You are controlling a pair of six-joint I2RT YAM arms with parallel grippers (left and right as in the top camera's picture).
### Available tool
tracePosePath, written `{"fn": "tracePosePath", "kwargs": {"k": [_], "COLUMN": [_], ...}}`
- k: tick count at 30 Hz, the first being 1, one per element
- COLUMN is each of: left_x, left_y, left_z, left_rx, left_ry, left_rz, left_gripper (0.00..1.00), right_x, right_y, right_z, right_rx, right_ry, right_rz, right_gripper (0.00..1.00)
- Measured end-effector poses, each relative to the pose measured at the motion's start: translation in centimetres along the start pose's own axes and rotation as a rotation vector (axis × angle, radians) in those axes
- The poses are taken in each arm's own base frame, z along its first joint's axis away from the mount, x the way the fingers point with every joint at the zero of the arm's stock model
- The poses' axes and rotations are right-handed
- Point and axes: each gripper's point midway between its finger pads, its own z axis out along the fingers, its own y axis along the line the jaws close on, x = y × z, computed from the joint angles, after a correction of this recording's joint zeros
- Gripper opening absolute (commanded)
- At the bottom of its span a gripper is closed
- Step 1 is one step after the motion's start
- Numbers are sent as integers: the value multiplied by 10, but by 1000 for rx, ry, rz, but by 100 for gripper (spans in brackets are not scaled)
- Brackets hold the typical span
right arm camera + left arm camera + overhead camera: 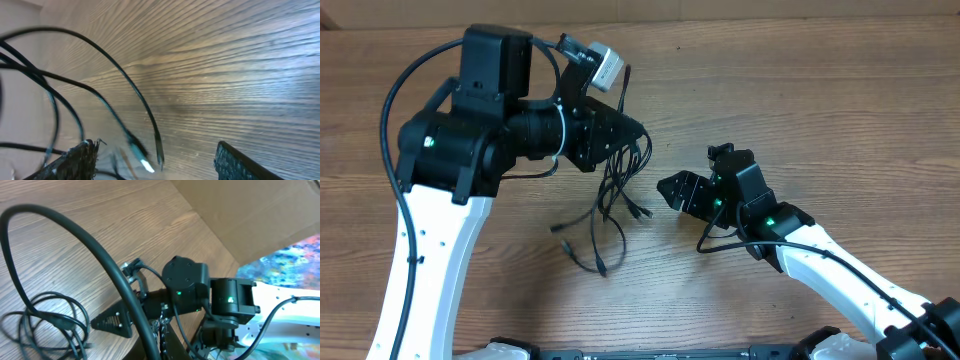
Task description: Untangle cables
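**Cable tangle with one end pinned, the other loose.**
The left gripper (632,135) is closed, apparently on the top of the cables (610,195), whose strands trail away from its tip. The right gripper (667,188) is wide open and empty. The cables' free ends lie just ahead of its fingertips, their long axis crosswise to its approach. It is judged the nearer arm to those tails.

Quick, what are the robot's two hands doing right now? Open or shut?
Left gripper: shut, pinching the cables.
Right gripper: open, holding nothing.
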Motion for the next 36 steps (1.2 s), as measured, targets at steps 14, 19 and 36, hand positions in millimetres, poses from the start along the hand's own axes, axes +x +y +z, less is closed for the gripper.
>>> {"fn": "tracePosePath", "kwargs": {"k": [14, 19, 36], "left_x": [4, 2, -2], "left_y": [8, -4, -62], "left_z": [-2, -1, 10], "left_rx": [-59, 9, 250], "left_ry": [12, 6, -2], "left_rz": [-11, -2, 117], "left_gripper": [4, 4, 4], "right_x": [5, 14, -8], "right_y": [80, 87, 24], "right_z": [-57, -44, -8], "right_rx": [-317, -311, 33], "right_ry": [0, 1, -178], "right_rz": [-120, -154, -70], "right_gripper": [89, 89, 82]}}
